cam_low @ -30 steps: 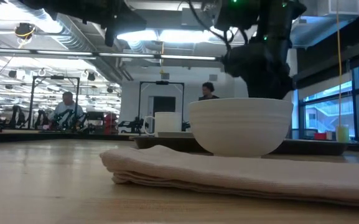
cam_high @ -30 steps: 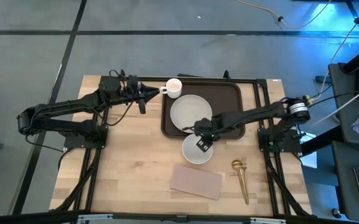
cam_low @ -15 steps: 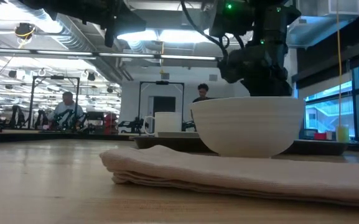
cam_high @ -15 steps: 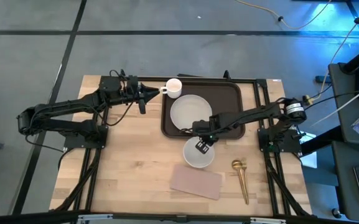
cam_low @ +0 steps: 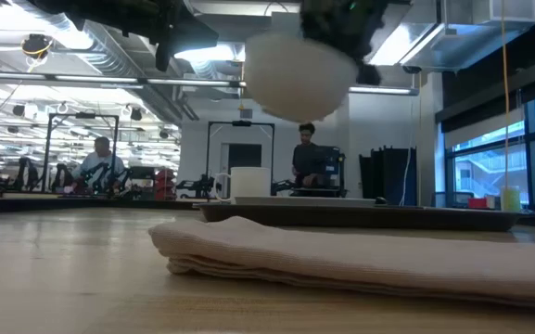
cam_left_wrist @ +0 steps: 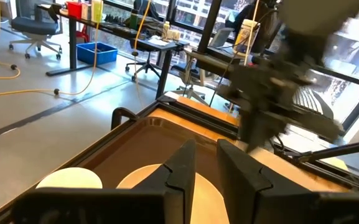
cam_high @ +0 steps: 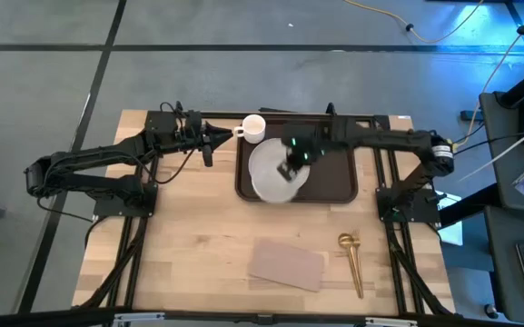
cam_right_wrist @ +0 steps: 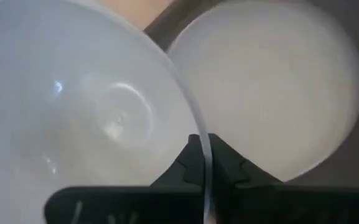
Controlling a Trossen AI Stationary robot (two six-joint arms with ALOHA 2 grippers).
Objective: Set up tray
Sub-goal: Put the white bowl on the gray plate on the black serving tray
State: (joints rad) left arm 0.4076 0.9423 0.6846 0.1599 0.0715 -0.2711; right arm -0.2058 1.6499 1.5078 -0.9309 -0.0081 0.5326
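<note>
The dark brown tray (cam_high: 334,154) lies at the table's far middle, and a white plate (cam_high: 275,154) rests flat in it. My right gripper (cam_high: 291,166) is above the plate's near part, shut on a white bowl (cam_high: 275,188). In the low view the bowl (cam_low: 299,79) hangs high above the tray (cam_low: 434,215). A white cup (cam_high: 253,127) stands by the tray's far left corner. My left gripper (cam_high: 225,134) is level beside the cup's handle, its fingers a narrow gap apart with nothing between them. My right gripper pinches the bowl's rim (cam_right_wrist: 195,118) between its two fingers, one finger inside the bowl and one outside. The fingers come from above. The bowl hangs below them, lifted clear, over the plate (cam_right_wrist: 272,87) and the tray.
A pinkish-tan folded napkin (cam_high: 285,265) lies near the table's near edge, and a gold spoon (cam_high: 352,259) lies to its right. Bare wood spans the table's left and near middle. People show in the room beyond.
My right gripper has taken hold of the bowl where it stood on the wood near the tray's near edge. It has lifted the bowl clear and carried it up and toward the far edge, over the plate. The arm has swung round to the far side.
</note>
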